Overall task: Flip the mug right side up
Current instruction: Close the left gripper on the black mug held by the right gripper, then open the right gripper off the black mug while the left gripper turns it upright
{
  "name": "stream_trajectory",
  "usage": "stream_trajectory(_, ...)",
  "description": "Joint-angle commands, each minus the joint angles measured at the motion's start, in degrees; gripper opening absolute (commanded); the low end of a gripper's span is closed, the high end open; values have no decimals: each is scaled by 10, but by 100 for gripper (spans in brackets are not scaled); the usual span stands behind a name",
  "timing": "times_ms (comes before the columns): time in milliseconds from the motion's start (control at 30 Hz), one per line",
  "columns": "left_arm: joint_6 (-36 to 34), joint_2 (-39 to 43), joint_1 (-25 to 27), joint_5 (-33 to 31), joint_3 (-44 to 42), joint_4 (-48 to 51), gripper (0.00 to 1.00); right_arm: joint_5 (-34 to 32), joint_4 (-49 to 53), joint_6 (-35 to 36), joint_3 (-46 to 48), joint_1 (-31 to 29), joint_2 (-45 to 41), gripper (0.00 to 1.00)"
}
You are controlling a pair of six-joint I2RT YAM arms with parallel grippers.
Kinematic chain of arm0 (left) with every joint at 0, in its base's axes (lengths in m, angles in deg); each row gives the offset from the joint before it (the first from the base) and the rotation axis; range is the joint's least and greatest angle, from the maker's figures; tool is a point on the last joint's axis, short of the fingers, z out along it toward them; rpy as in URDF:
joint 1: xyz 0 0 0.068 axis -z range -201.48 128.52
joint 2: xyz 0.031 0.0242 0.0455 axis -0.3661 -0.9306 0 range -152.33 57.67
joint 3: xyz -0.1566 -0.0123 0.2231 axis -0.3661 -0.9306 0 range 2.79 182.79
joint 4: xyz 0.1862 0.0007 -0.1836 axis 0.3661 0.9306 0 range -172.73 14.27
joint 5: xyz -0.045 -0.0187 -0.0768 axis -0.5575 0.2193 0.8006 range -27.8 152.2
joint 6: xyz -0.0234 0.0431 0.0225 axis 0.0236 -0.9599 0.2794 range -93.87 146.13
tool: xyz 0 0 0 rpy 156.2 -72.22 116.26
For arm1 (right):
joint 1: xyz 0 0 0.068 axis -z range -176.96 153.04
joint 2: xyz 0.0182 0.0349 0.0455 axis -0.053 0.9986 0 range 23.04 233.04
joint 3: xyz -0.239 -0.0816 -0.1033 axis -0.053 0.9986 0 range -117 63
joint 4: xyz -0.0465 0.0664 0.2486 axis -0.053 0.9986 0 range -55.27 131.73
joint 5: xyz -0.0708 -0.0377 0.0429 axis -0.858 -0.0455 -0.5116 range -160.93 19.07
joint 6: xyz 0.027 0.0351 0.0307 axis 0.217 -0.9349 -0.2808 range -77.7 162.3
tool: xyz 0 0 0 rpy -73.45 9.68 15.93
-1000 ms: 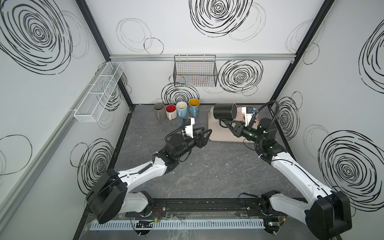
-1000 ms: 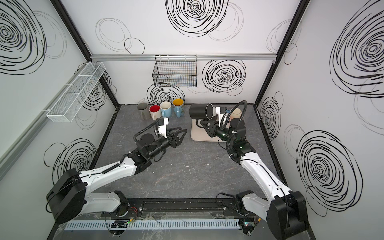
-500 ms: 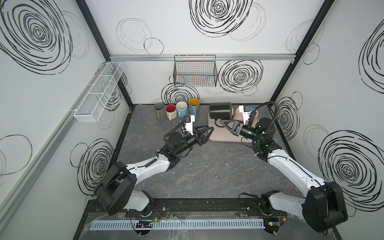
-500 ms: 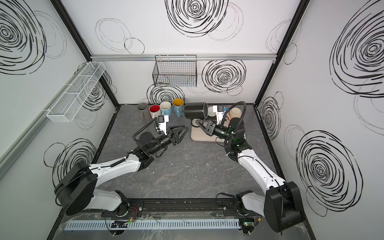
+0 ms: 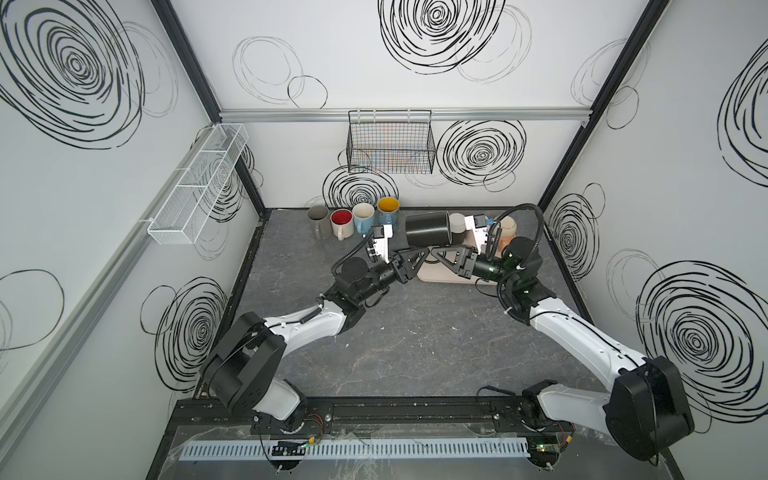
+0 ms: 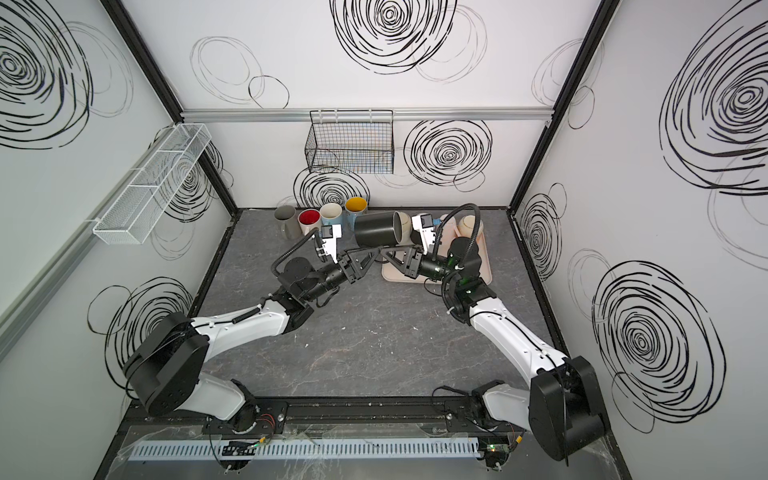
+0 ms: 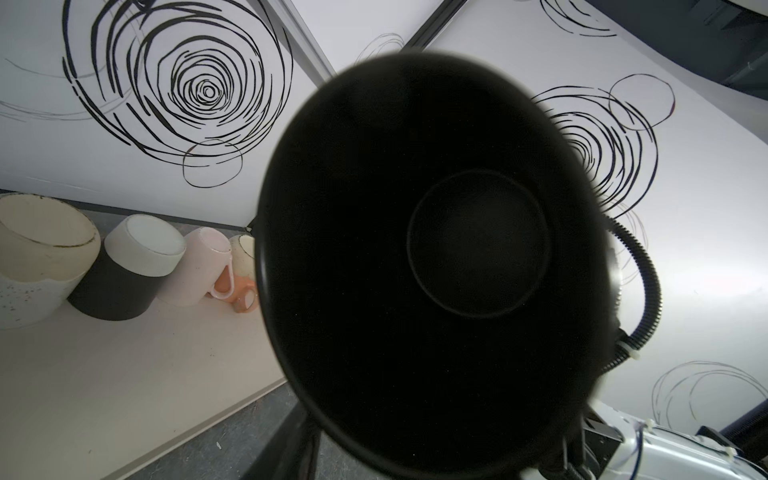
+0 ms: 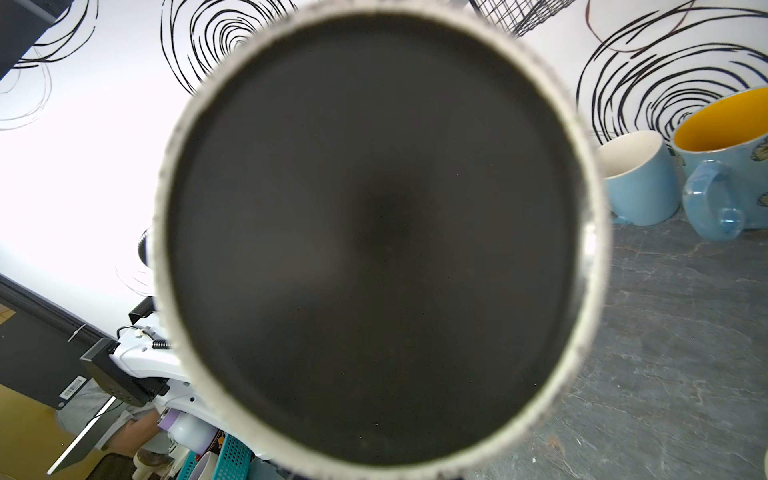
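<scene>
Mug (image 5: pixel 427 228): black, on its side, held above the counter (image 5: pixel 415 332) at 12 o'clock, mouth toward 9 o'clock.
Right end effector (image 5: pixel 440 254): closed, holding the mug.
Left end effector (image 5: pixel 422 253): beside the right one; open or closed, cannot tell.

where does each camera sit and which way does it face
Top views: high in front, looking down toward the back wall; left arm, right arm, left gripper, right gripper, sideways black mug.
Left wrist: on the left arm, facing the mug's mouth, upside-down mugs on a tray behind; the right arm's cable shows.
Right wrist: on the right arm, facing the mug's base, blue mugs beyond; part of the left arm shows.
Shared: all see the black mug; the wrists see opposite ends.
</scene>
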Motion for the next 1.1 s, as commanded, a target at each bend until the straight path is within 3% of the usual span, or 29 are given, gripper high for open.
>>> stream_trajectory(0,31,-15,-5,29,31,-61,47,19,-79,9,-37,-13,-5,0)
stream_trajectory(100,34,-15,0,50,38,-76,44,17,-77,8,-38,-16,2,0)
stream_trajectory(233,38,-7,-4,68,32,-109,12,3,-54,16,-38,-16,1,0)
stream_trajectory(300,40,-2,-7,73,24,-124,1,-10,-28,29,-40,-17,-1,0)
stream_trajectory(333,40,1,-9,74,20,-125,0,-20,-13,33,-42,-16,-2,3)
stream_trajectory(400,43,6,-16,69,8,-127,0,-44,12,41,-43,-16,-2,21)
stream_trajectory(533,48,15,-31,63,-21,-138,0,-62,52,59,-50,-17,0,50)
stream_trajectory(700,51,39,-65,63,-55,-110,0,-100,104,99,-48,-18,-8,60)
stream_trajectory(833,1,79,-110,60,-62,21,0,-131,136,124,-42,-18,-20,62)
stream_trajectory(1067,-212,147,-194,-41,8,444,0,-189,223,171,-54,-16,-26,63)
